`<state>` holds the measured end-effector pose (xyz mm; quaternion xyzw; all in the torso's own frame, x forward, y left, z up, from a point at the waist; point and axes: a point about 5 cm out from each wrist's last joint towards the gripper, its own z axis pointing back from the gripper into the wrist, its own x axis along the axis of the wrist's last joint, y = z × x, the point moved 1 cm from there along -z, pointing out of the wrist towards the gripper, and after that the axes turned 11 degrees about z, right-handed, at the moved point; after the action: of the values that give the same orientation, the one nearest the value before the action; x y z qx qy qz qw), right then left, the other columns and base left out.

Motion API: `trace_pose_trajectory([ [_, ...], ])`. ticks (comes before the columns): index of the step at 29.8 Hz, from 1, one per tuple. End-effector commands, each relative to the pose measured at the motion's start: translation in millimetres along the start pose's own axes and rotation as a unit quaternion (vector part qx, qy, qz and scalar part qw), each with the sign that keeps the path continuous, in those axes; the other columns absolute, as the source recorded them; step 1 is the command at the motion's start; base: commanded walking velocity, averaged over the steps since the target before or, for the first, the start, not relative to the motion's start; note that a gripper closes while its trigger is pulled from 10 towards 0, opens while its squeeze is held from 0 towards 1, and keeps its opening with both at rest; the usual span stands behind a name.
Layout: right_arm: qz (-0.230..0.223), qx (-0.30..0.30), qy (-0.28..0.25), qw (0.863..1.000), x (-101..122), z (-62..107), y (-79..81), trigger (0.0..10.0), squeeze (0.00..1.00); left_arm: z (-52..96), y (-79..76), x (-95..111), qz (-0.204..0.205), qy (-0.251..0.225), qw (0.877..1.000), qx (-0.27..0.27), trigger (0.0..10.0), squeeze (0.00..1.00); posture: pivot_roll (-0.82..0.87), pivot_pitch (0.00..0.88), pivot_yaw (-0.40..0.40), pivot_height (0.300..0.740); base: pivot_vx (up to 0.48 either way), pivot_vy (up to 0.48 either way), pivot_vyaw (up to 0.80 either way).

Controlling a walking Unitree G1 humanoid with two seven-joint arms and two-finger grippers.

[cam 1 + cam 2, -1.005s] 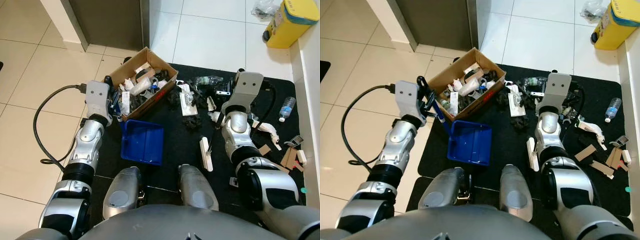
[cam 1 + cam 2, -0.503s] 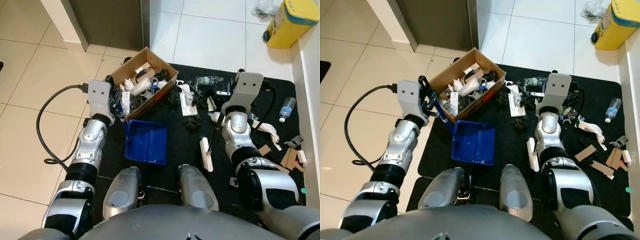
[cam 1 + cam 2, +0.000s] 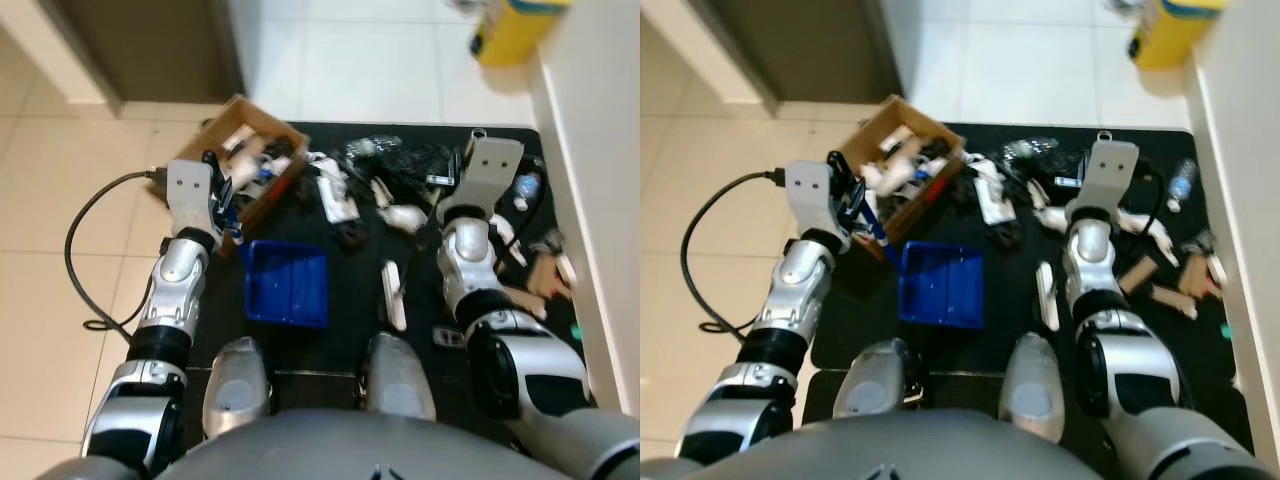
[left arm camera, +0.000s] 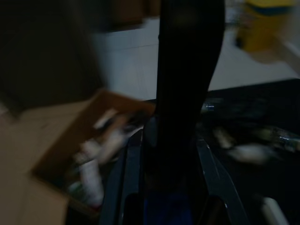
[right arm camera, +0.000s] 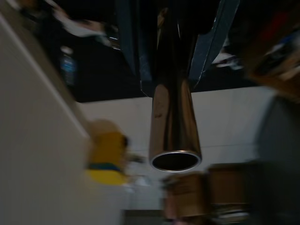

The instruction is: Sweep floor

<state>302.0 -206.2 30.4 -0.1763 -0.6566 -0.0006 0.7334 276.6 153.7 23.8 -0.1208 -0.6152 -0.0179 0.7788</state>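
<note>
Much litter is already gathered in the cardboard box [image 3: 240, 172] at the black mat's [image 3: 350, 330] far left corner, yet plenty remains: wrappers, a bottle [image 3: 527, 187] and cardboard scraps [image 3: 1160, 285] are scattered across the mat. An empty blue dustpan [image 3: 288, 284] is held low on the mat by the left gripper [image 3: 855, 205], its fingers clamped on the handle. The brush [image 3: 394, 295] is gripped by its metal handle [image 5: 174, 117] in the right gripper [image 3: 440, 205]. The sweeping is judged roughly half finished.
</note>
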Motion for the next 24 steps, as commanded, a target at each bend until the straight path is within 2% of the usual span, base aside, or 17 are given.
trace_pose_trajectory([
  [1,0.019,0.001,0.010,1.000,-4.8,1.0,-3.5,10.0,0.00,-1.3,0.1,9.9,0.002,-0.021,1.000,-0.003,10.0,0.00,0.09,0.000,0.022,0.740,0.000,-0.446,-0.76],
  [10,0.018,0.003,0.011,1.000,-5.2,1.5,-3.0,10.0,0.00,-1.2,0.8,9.3,0.001,-0.019,1.000,-0.001,10.0,0.00,0.09,0.000,0.020,0.740,0.000,-0.435,-0.76],
  [24,0.027,0.007,0.003,1.000,-2.0,-0.5,-2.6,10.0,0.00,-0.5,2.3,6.7,0.000,-0.013,1.000,0.003,10.0,0.00,0.09,0.000,0.016,0.740,0.000,-0.020,0.00],
])
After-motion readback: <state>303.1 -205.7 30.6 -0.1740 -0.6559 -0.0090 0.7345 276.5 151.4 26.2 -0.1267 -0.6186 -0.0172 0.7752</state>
